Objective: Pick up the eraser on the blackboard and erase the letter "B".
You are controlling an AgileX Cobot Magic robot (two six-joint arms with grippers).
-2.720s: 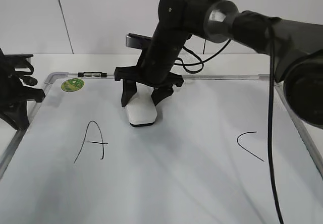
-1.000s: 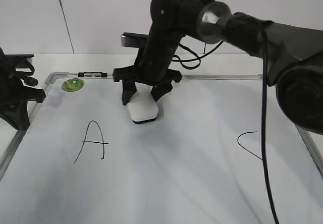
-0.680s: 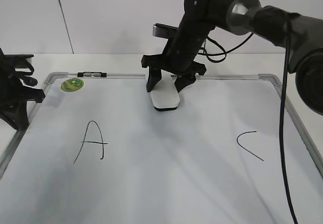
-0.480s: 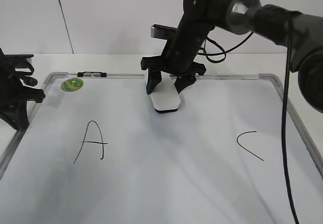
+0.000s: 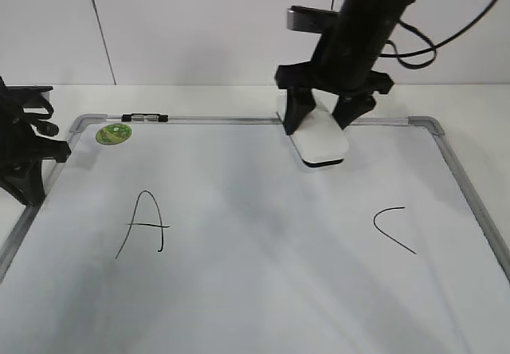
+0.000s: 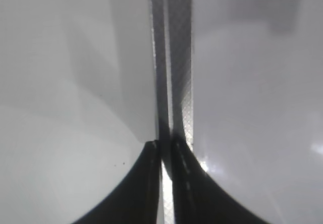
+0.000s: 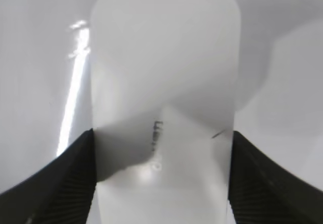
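Observation:
The white eraser (image 5: 320, 140) with its thin dark base is held above the blackboard (image 5: 255, 290), a white board with a grey frame, near its top edge right of centre. My right gripper (image 5: 320, 123) is shut on the eraser from above. In the right wrist view the eraser (image 7: 164, 98) fills the frame and both black fingers of my right gripper (image 7: 161, 183) press its sides. No letter "B" shows on the board. My left gripper (image 5: 28, 182) rests at the board's left edge; in the left wrist view it (image 6: 165, 153) is shut and empty over the frame strip (image 6: 179, 57).
A black "A" (image 5: 143, 225) is drawn at the board's left and a black "C" (image 5: 393, 229) at its right. A round green sticker (image 5: 114, 134) and a small clip (image 5: 145, 117) sit at the top left corner. A white wall stands behind.
My right gripper has carried the eraser to the right along the top part of the board, from near the middle to right of centre. The left arm has not moved.

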